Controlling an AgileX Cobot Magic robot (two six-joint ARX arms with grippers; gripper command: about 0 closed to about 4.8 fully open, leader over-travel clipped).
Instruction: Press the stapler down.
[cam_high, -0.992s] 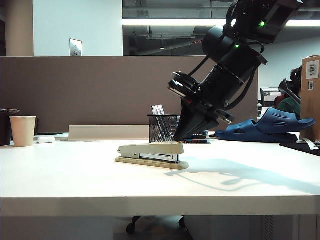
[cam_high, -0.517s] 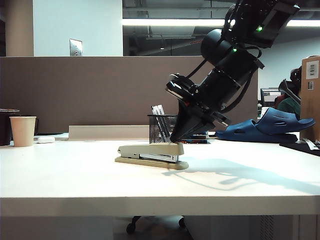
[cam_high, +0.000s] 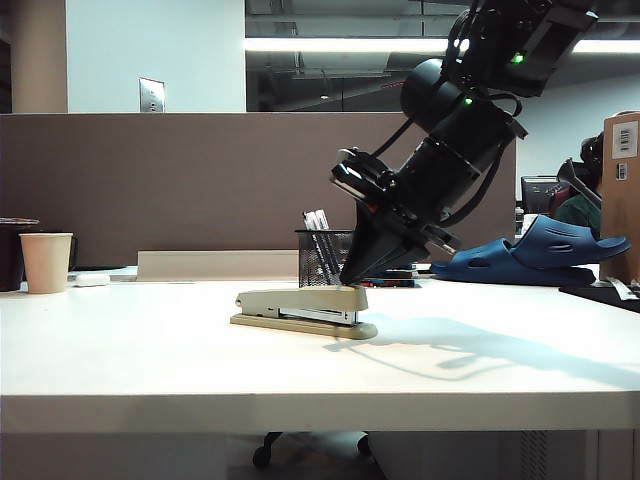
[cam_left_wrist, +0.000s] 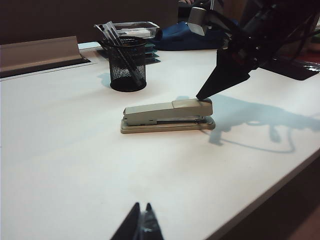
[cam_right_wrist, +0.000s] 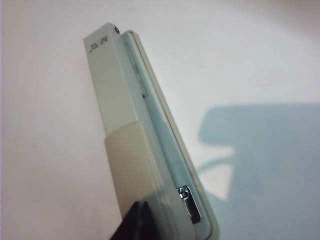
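A white table (cam_high: 150, 370) fills the near part of the scene. At its far left edge stands a paper cup (cam_high: 46, 262), with a dark container (cam_high: 12, 250) just behind it and a small white object (cam_high: 92, 280) lying just to its right. A black mesh pen holder (cam_high: 322, 257) with pens in it stands toward the far side, near the middle. Far right lies a blue clog shoe (cam_high: 540, 252), and a cardboard box (cam_high: 622, 180) stands at the right edge. A brown partition (cam_high: 180, 180) runs behind the table.
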